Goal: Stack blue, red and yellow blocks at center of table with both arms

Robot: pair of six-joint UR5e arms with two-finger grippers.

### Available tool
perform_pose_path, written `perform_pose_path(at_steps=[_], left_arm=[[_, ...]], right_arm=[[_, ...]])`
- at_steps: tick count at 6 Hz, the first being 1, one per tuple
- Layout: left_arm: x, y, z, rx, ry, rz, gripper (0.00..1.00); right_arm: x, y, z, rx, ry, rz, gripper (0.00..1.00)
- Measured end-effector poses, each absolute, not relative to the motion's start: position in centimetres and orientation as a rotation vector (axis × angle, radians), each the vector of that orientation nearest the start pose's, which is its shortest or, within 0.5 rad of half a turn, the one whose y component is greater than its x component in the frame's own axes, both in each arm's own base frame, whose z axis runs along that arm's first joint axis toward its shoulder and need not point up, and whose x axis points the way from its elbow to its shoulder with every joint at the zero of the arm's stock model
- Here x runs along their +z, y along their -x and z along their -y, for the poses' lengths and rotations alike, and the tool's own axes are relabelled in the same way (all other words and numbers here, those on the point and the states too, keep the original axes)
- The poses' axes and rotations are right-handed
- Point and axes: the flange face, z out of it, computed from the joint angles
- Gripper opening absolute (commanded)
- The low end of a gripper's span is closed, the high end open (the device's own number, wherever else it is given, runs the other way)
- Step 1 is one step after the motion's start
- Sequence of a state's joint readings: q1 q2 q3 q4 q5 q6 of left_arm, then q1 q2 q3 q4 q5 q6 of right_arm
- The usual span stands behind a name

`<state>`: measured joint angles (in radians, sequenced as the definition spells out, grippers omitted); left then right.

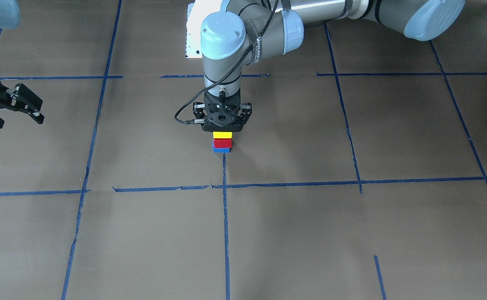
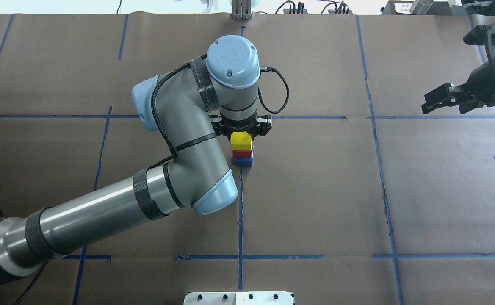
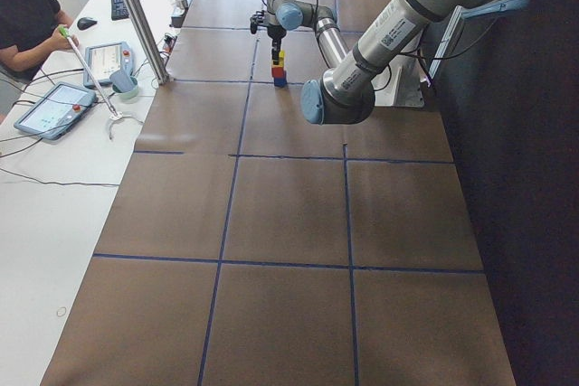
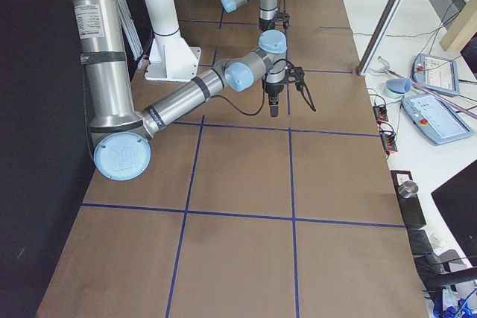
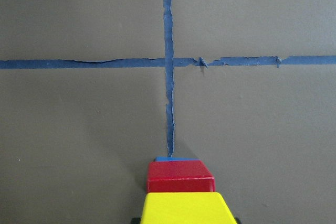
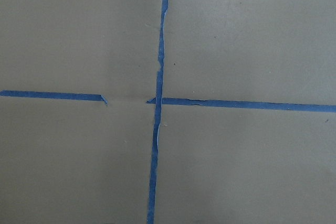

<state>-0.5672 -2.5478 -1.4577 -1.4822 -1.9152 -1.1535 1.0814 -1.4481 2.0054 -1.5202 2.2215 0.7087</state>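
Observation:
At the table's (image 1: 310,233) center the three blocks stand in one column: blue block (image 1: 221,149) at the bottom, red block (image 1: 222,143) on it, yellow block (image 1: 222,135) on top. My left gripper (image 1: 223,129) points straight down over the column. In the left wrist view dark fingertip slivers flank the yellow block (image 5: 184,208), so the gripper looks shut on it, with the red block (image 5: 181,177) below. From overhead the yellow block (image 2: 241,139) pokes out under the left gripper (image 2: 242,134). My right gripper (image 2: 444,106) hovers open and empty far off to the side.
The white pedestal base (image 2: 239,298) sits at the robot's edge of the table. Blue tape lines (image 1: 225,225) cross the brown surface. A person (image 3: 27,15) sits at a side desk with tablets (image 3: 54,108) beyond the table's far edge.

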Motion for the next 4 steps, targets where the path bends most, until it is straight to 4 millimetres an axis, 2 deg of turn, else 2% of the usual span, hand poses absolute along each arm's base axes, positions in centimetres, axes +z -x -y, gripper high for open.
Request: perform_pose_path(at_steps=[3, 4], left_arm=[[9.4, -57.2, 48.3, -0.007, -0.081, -0.837, 1.0], [8.3, -56.3, 48.2, -0.008, -0.095, -0.86, 1.0]], right_arm=[[38.6, 17.6, 48.6, 0.009, -0.127, 0.848, 1.0], [38.6, 17.6, 48.7, 0.009, -0.126, 0.848, 1.0]])
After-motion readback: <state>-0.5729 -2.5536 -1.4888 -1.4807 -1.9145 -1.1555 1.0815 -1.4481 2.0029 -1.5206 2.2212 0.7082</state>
